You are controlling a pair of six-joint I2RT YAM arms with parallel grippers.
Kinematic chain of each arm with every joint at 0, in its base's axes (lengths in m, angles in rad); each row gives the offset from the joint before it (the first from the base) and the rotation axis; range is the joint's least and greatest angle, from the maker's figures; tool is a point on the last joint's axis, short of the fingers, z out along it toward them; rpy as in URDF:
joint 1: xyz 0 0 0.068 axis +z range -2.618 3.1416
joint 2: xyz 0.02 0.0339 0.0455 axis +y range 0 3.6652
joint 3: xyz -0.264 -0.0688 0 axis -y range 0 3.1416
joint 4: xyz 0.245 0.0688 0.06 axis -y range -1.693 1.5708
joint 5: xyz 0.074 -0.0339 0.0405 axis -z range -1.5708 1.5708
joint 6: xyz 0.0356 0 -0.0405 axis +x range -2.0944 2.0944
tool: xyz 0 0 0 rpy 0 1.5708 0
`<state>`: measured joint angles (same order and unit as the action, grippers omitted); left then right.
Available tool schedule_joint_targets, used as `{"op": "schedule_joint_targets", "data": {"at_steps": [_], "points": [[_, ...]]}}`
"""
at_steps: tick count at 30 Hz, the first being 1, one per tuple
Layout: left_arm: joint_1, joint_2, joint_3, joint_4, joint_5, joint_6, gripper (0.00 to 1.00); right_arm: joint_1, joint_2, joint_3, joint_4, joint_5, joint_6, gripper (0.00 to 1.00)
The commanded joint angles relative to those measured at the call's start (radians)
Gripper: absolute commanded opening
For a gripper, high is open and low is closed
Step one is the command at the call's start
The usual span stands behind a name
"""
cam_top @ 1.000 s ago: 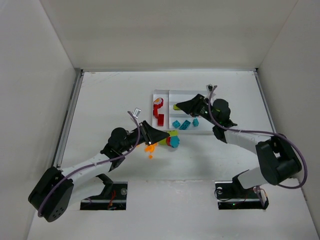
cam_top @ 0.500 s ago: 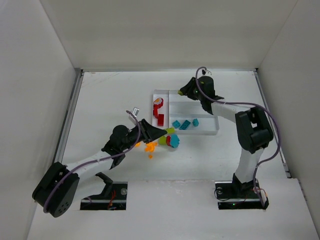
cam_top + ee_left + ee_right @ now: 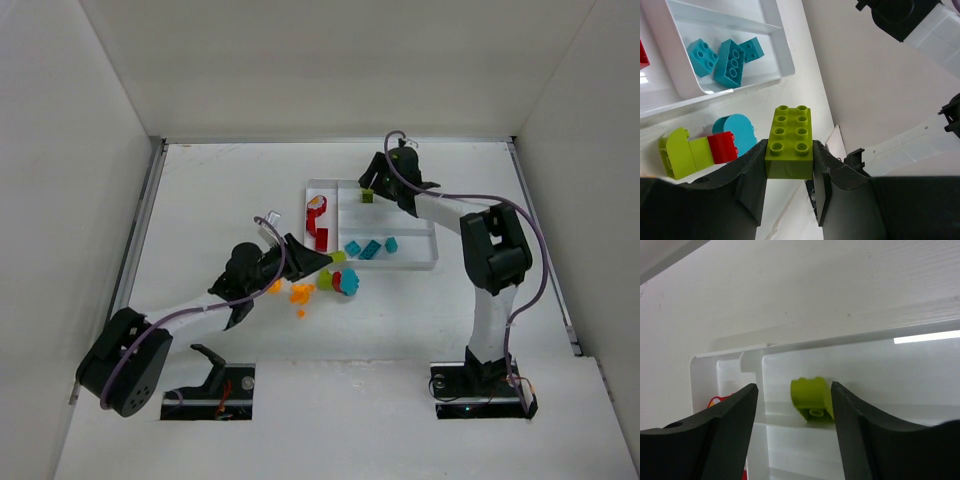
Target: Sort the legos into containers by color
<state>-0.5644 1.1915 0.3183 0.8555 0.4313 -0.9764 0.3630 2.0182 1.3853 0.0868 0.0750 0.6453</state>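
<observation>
Your left fingers (image 3: 752, 175) pinch a lime brick (image 3: 790, 142) by its two long sides, pressed flat against it, with its studs facing the wrist camera. The brick is over the counter (image 3: 200, 200), just off the near edge of the tray (image 3: 428, 262); how high it is above the counter you cannot tell.

Beside it on the counter lies a small clump (image 3: 705, 150) of lime, red and teal pieces, all touching. In the top view, orange bricks (image 3: 298, 293) lie just left of that clump.

Three teal bricks (image 3: 725, 55) sit in the tray's nearest long section, close together. Red bricks (image 3: 318, 225) are in the tall narrow section at the tray's left end.

A second lime piece (image 3: 812, 397) lies in the farthest long section, near its left end, tilted so a round hollow on its lower face shows. Your right fingers (image 3: 725, 425) are spread wide and hold nothing. In the wrist view that piece shows in the gap between them, and neither finger touches it.
</observation>
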Motion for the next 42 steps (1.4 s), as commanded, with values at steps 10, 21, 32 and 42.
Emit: {"op": "schedule_joint_targets", "data": {"at_steps": [10,21,32,42], "points": [[-0.025,0.086,0.224,-0.085,-0.189,0.136,0.14,0.004,-0.314,-0.234,0.111,0.135,-0.029,0.75],[-0.048,0.407,0.597,-0.355,-0.393,0.343,0.14,0.075,-0.765,-0.747,0.234,0.258,0.053,0.34],[-0.028,0.720,0.964,-0.444,-0.359,0.383,0.15,0.121,-1.035,-0.936,0.220,0.235,0.037,0.42],[-0.007,0.872,1.153,-0.532,-0.329,0.370,0.18,0.136,-1.058,-0.948,0.238,0.216,0.040,0.46]]}}
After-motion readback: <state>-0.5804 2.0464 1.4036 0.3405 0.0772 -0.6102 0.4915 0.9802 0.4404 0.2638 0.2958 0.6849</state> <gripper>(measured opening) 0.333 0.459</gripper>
